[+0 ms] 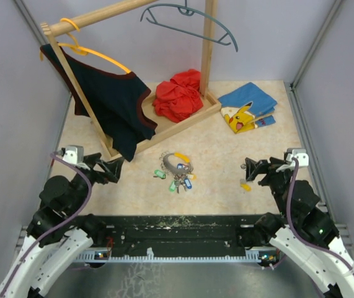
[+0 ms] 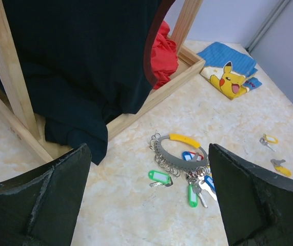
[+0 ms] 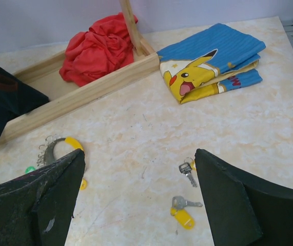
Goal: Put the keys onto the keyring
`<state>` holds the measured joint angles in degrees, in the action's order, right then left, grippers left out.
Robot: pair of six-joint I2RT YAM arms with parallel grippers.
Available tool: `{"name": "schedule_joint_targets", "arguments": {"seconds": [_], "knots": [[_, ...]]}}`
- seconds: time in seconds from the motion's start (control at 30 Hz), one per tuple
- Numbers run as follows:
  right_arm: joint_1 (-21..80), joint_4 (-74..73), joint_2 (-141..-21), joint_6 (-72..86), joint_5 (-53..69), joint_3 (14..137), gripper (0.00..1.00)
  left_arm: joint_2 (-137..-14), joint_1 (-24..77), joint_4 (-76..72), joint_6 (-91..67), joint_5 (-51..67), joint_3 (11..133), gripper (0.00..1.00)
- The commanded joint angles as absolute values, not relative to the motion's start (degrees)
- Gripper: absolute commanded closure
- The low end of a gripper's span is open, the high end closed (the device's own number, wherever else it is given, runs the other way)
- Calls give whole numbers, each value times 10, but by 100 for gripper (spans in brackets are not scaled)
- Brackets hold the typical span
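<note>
Right wrist view: two yellow-tagged silvery keys (image 3: 182, 215) lie unthreaded well to the right of the grey-and-yellow keyring (image 3: 59, 142); my left pincer (image 2: 149, 174) and right pincer (image 3: 138, 169) gape wide, empty.

My pale marbled table (image 1: 226, 155) carries the wooden rack's base (image 3: 84, 96) at the back and a folded blue Pikachu cloth (image 1: 249, 107) to its right. In the middle lies the keyring (image 1: 175, 164) with its bunch of keys (image 2: 200, 187). A green-tagged key (image 2: 159, 177) lies just beside it, and two yellow-tagged keys (image 3: 183, 218) sit well off to the right.
</note>
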<state>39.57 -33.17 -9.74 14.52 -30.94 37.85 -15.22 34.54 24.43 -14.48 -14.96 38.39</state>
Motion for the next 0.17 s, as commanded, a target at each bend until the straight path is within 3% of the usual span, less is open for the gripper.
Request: {"name": "schedule_joint_targets", "arguments": {"seconds": [0.0, 0.13], "knots": [[393, -317, -90, 138, -311, 376, 12, -144, 326, 228, -125, -106, 378, 0], [393, -312, -91, 138, -301, 372, 12, -134, 309, 217, -123, -86, 373, 0]]}}
